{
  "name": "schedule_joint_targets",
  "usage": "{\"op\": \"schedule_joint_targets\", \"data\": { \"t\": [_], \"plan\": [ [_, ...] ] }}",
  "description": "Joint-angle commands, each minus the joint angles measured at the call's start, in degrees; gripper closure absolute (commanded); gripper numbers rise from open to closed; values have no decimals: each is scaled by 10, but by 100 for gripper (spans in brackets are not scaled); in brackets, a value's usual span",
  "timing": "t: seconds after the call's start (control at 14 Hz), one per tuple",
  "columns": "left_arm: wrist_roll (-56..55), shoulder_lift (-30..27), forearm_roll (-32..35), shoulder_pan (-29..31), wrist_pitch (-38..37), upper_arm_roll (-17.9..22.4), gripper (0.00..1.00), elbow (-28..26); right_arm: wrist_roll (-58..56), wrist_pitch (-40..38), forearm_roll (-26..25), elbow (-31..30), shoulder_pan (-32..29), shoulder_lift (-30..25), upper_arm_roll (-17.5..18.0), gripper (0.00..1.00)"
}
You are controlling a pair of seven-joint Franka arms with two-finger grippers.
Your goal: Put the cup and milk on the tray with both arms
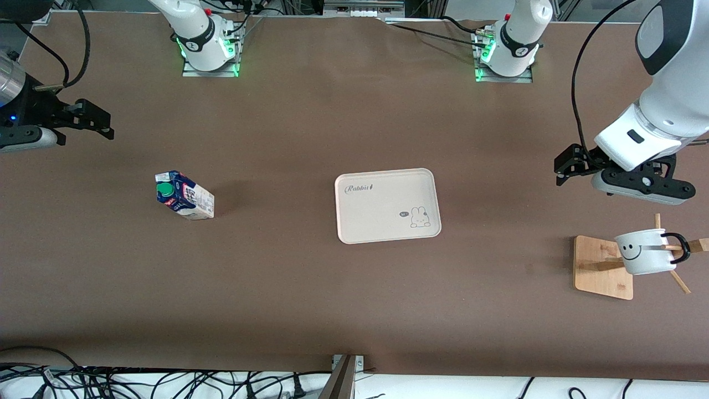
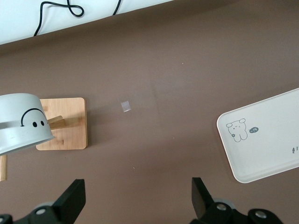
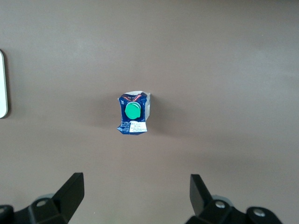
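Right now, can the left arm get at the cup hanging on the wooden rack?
Probably yes. The left gripper hangs open over bare table, with nothing between it and the cup on the wooden rack; its handle is hooked over a peg.

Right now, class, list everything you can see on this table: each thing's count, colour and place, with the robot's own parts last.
tray: one, cream-white, mid-table, nothing on it.
milk: one, dark-blue and white with green cap, upright toward the right arm's end.
cup: one, white with black smiley and handle, hung on the rack.
rack: one, wooden, toward the left arm's end, nearer the front camera than the tray.
cables: several, black, along the table's near edge.
left pincer: one, black, open, over the table above the rack.
right pincer: one, black, open, over the table near the milk.
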Motion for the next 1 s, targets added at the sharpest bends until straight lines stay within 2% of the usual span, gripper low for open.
{"op": "schedule_joint_targets", "data": {
  "t": [0.0, 0.65, 0.93],
  "plan": [
    [-6, 8, 12, -2, -12, 0, 0, 20, 3, -2, -1, 10, 4, 6, -4, 0],
    [-6, 8, 13, -4, -11, 0, 0, 21, 1, -1, -5, 11, 4, 12, -3, 0],
    [-6, 8, 12, -3, -11, 0, 0, 21, 1, 1, -6, 27, 6, 35, -1, 0]
  ]
}}
